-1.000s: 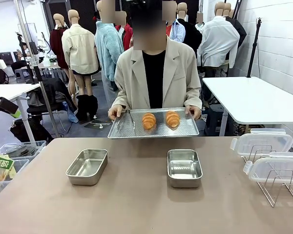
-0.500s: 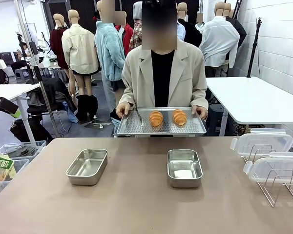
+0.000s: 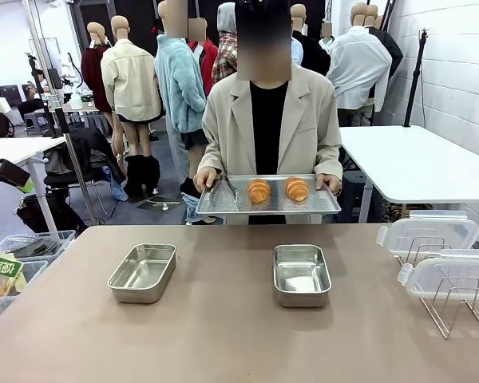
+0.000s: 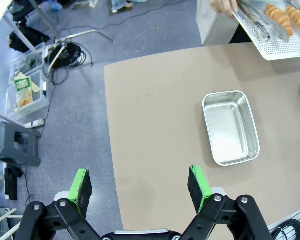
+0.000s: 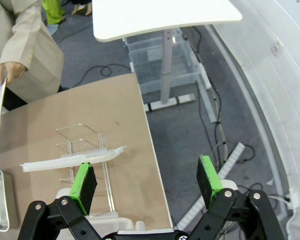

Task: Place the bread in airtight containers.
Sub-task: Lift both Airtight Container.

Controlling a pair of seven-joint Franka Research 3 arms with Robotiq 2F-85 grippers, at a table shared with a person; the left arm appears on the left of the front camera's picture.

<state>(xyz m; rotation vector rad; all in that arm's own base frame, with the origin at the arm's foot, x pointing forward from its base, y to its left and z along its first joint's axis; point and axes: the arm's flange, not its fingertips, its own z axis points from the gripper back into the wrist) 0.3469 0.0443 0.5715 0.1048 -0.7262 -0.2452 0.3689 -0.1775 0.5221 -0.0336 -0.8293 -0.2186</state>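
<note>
1. Person at far side holds perforated tray (image 3: 267, 209) level w/ both hands, just past the table (image 3: 223, 343).
2. Bread is on that tray: one roll (image 3: 259, 191) near the middle, second roll (image 3: 297, 189) just beside it toward pic right, not touching. Tongs (image 3: 230, 188) lie on tray's left part.
3. Two tins on table, lids off, well apart: left tin (image 3: 143, 272), right tin (image 3: 301, 275). Bare steel inside both.
4. Clear far lid (image 3: 428, 234) and near lid (image 3: 451, 275) rest on wire rack (image 3: 455, 307) at table's right edge.
5. Left gripper (image 4: 140, 182): jaws spread wide, nothing btwn pads; it hangs over table's left edge and floor, well apart from left tin.
6. Right gripper (image 5: 146, 182): jaws spread wide, nothing btwn pads; it hangs above table's right edge, rack and a lid below it.
</note>
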